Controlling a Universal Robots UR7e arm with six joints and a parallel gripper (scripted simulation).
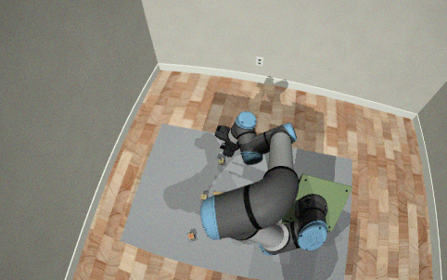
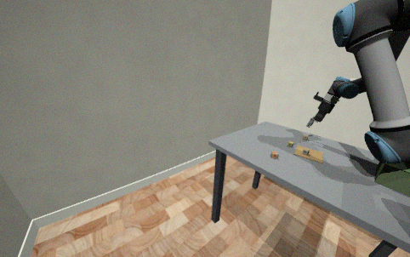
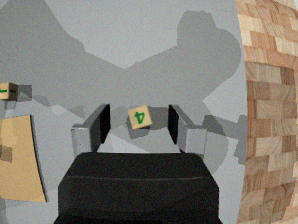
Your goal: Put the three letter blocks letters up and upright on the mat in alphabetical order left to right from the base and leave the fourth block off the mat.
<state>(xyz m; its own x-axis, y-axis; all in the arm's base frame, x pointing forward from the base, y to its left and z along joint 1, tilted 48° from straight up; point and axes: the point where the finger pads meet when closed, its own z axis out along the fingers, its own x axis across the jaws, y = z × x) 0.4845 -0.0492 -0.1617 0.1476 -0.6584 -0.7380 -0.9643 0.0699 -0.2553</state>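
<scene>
My gripper [image 2: 310, 122] [image 3: 139, 116] is open and empty, above the table. A wooden block [image 1: 222, 160] [image 2: 305, 137] [image 3: 140, 117] with a green mark like a 4 on top lies below it, turned slightly, seen between the fingers in the wrist view. A second block [image 1: 204, 196] [image 2: 290, 144] [image 3: 7, 91] with a green mark lies beside the mat [image 1: 217, 193] [image 2: 316, 157] [image 3: 22, 160]. A third block [image 2: 305, 151] sits on the mat; the arm hides it in the top view. A fourth block [image 1: 191, 235] [image 2: 275, 155] with red marking lies off the mat.
The grey table [image 1: 158, 185] [image 2: 251, 138] [image 3: 130, 30] bears everything; its edge shows at the right in the wrist view. The arm covers most of the mat in the top view. A green base plate [image 1: 325, 185] [image 2: 397, 179] lies under the robot's base.
</scene>
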